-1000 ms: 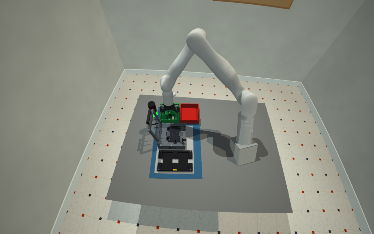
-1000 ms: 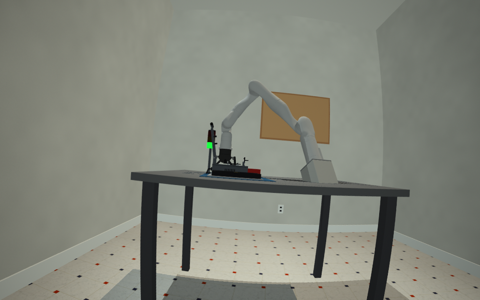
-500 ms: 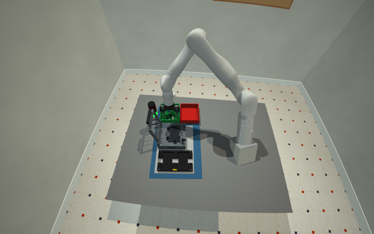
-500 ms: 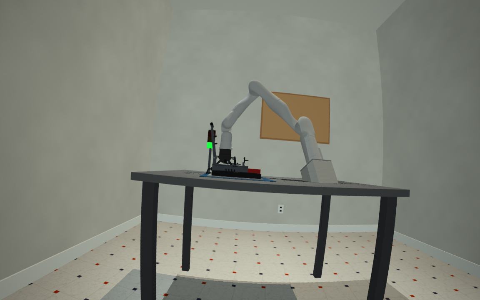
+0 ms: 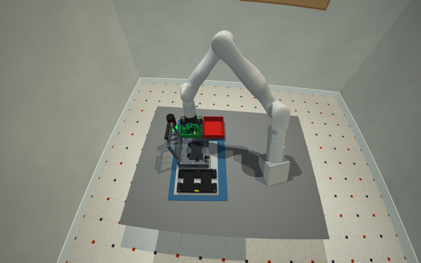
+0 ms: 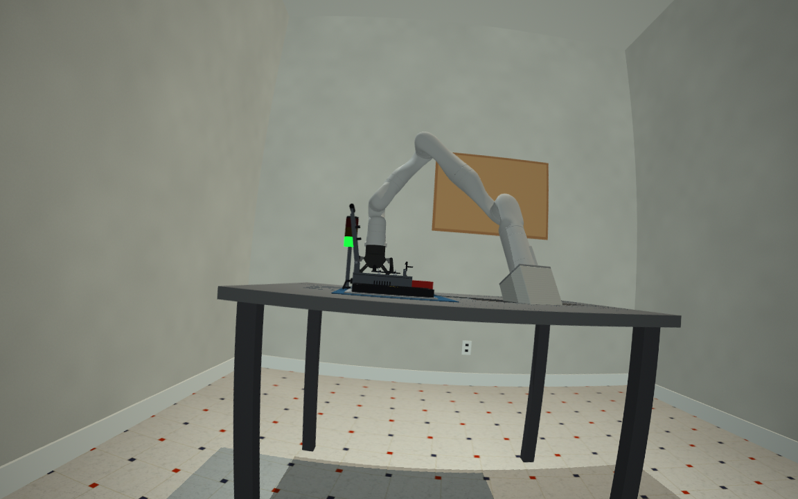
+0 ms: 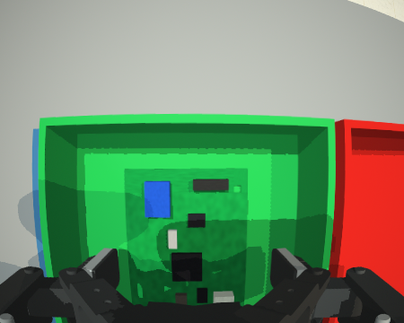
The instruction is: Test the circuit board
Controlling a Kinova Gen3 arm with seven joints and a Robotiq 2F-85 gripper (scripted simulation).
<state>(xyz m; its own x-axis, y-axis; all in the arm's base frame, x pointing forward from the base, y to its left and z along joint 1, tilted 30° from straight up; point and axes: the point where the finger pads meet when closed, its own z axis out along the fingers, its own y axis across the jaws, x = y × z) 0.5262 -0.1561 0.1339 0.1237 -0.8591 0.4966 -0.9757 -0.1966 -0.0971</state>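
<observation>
The circuit board (image 7: 220,204) lies flat, component side up, on the floor of the green bin (image 5: 190,136) (image 7: 188,119). My gripper (image 5: 191,125) (image 7: 194,267) is open above the board, its fingers wide apart with nothing between them. In the wrist view its palm and fingers hide the board's near end. The tester (image 5: 183,160) (image 6: 383,281) has no board in it, and its lid (image 5: 173,153) (image 6: 354,248) stands open, upright. The signal light (image 5: 174,128) (image 6: 348,241) shows green. The black tray (image 5: 189,179) holds no board.
The red bin (image 5: 213,127) (image 7: 383,202) adjoins the green bin on the right and is empty. The raised lid and the signal light stand close on the left of my gripper in the top view. The hook (image 5: 206,157) stands at the tester's right edge.
</observation>
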